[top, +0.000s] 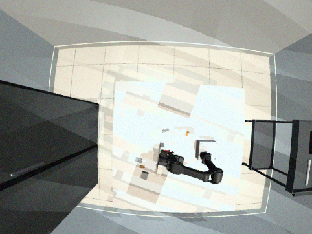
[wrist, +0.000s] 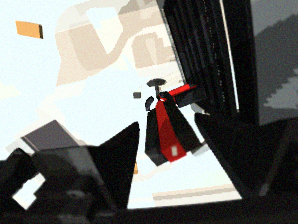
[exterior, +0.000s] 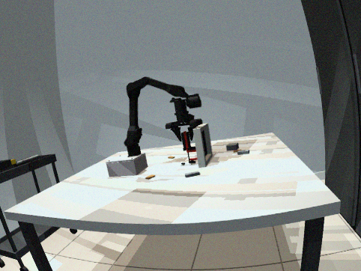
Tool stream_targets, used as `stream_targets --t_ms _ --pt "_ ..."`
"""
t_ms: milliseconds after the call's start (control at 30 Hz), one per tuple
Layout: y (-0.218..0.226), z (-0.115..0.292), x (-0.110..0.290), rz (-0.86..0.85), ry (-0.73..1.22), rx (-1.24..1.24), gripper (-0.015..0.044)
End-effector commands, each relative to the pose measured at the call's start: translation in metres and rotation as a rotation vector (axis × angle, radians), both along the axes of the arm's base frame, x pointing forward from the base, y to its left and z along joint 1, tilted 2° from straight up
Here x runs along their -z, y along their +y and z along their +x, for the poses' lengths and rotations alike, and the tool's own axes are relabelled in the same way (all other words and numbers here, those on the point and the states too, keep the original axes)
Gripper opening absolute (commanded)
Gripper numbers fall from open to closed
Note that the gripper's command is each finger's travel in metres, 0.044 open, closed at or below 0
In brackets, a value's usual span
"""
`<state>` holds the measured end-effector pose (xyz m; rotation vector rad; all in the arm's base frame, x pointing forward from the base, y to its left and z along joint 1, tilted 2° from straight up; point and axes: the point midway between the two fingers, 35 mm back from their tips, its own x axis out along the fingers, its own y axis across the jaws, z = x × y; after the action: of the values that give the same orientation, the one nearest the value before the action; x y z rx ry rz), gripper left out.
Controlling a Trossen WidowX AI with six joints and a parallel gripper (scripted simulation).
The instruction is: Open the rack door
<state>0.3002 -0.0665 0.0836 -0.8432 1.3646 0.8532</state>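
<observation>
The handle (exterior: 186, 141) (wrist: 168, 131) is a red and black upright bar, joined by red arms to the dark slatted door side of the rack (wrist: 202, 55). The grey rack frame (exterior: 201, 146) stands upright just beside it; the exact door angle cannot be told. My gripper (exterior: 185, 137) (wrist: 166, 121) points down over the handle, open, with one finger on each side of the bar. Gaps show between the bar and both fingers in the wrist view. In the top view the arm hides most of the handle and door.
The arm's grey base box (exterior: 125, 166) stands on the table (exterior: 243, 209). Small blocks lie around: a grey one (top: 165, 130) (exterior: 192, 174), an orange one (top: 187, 133) (exterior: 150, 177), and a dark one (top: 144, 174) (exterior: 232, 146) beyond the frame.
</observation>
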Motion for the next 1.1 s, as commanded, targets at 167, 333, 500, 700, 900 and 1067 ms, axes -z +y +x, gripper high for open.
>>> stream_targets --t_ms 167,333,500,700,900,1067 --pt "0.0008 0.0000 0.0005 -0.006 -0.009 -0.416 0.0294" --pt "0.0008 0.0000 0.0005 -0.006 -0.009 -0.425 0.0294" --pt "0.0008 0.0000 0.0005 -0.006 -0.009 -0.425 0.0274" --pt "0.0008 0.0000 0.0005 -0.006 -0.009 -0.425 0.0234" --pt "0.0008 0.0000 0.0005 -0.006 -0.009 -0.425 0.0194" --pt "0.0008 0.0000 0.0005 -0.006 -0.009 -0.425 0.0160"
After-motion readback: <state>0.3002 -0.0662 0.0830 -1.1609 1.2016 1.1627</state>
